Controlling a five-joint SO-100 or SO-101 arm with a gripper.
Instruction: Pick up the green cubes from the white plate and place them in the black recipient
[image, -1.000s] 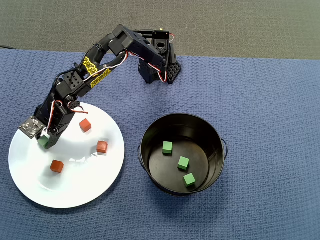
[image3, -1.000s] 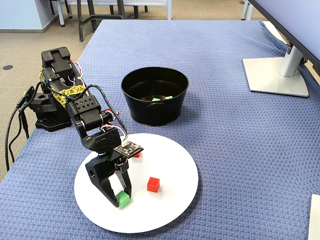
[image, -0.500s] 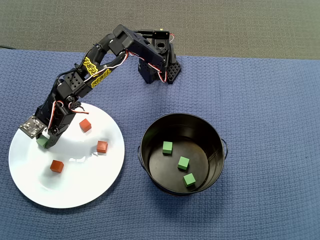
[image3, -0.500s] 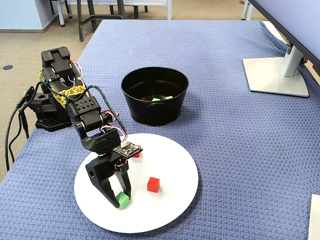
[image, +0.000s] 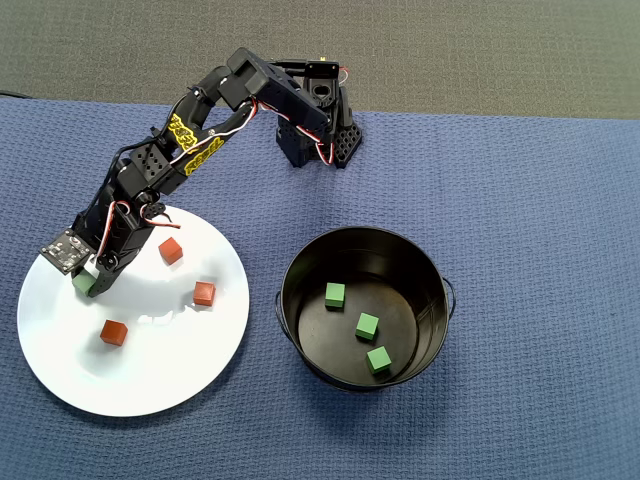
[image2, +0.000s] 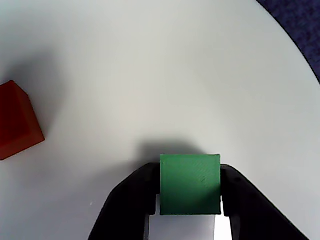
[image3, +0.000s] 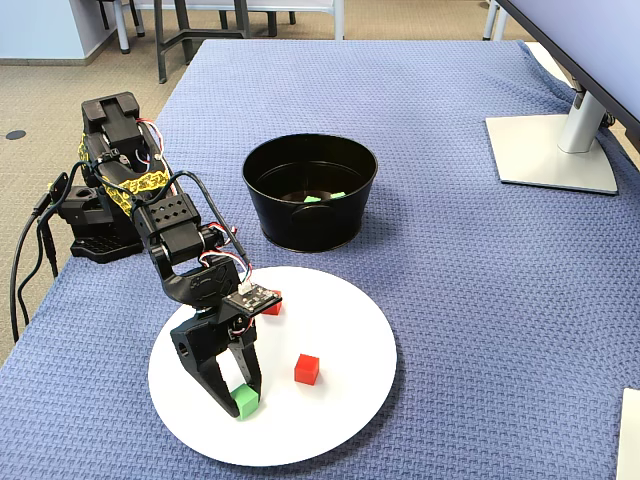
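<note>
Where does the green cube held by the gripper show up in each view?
Overhead view: green cube at the plate's left edge, under the gripper.
Wrist view: bottom centre, between the fingers.
Fixed view: lower left.
Shared landmark: the white plate.

Three small red-orange cubes show in the overhead view: one (image: 171, 250) uppermost, one (image: 204, 293) lower right of it, one (image: 114, 333) lower left. A blue textured cloth (image: 520, 200) covers the table. A grey monitor stand base (image3: 550, 152) rests on it in the fixed view.
</note>
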